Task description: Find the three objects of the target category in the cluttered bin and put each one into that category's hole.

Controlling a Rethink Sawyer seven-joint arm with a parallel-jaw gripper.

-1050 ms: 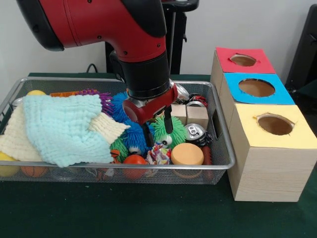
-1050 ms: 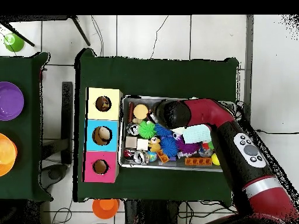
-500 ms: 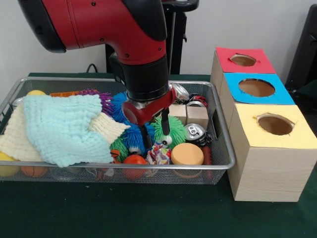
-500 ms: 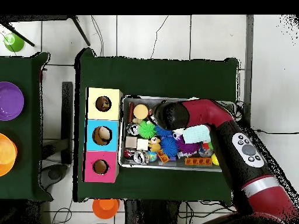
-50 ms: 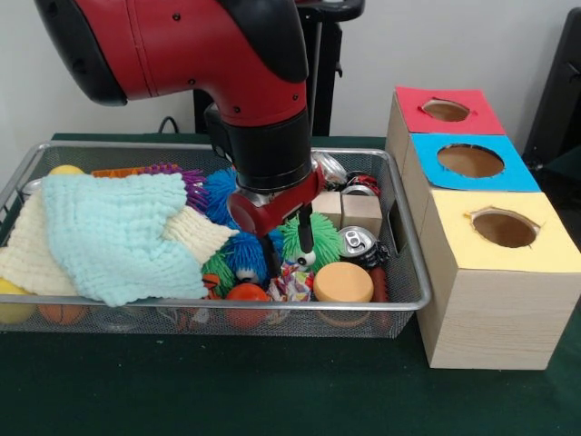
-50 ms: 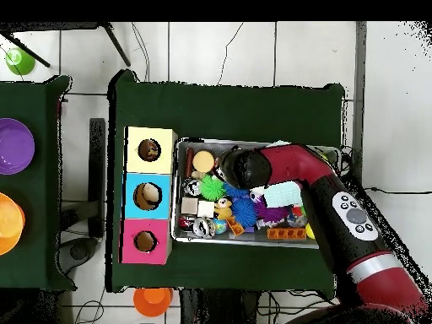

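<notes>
Gripper (image 5: pixel 289 243) sits low in the wire bin (image 5: pixel 404 263), fingers apart, both over the colourful crumpled wrapper in front of the green spiky ball (image 5: pixel 309 238) with a googly eye, nothing clamped. Blue spiky ball (image 5: pixel 243 254) just left of it, orange disc (image 5: pixel 343 282) in front at the bin's near wall. Crushed can (image 5: pixel 357 242) and two wooden blocks (image 5: pixel 349 211) to the right. Pale blue cloth (image 5: pixel 118 234) covers the bin's left half. Box with red, blue, yellow holes (image 5: pixel 481 227) stands beside the bin.
</notes>
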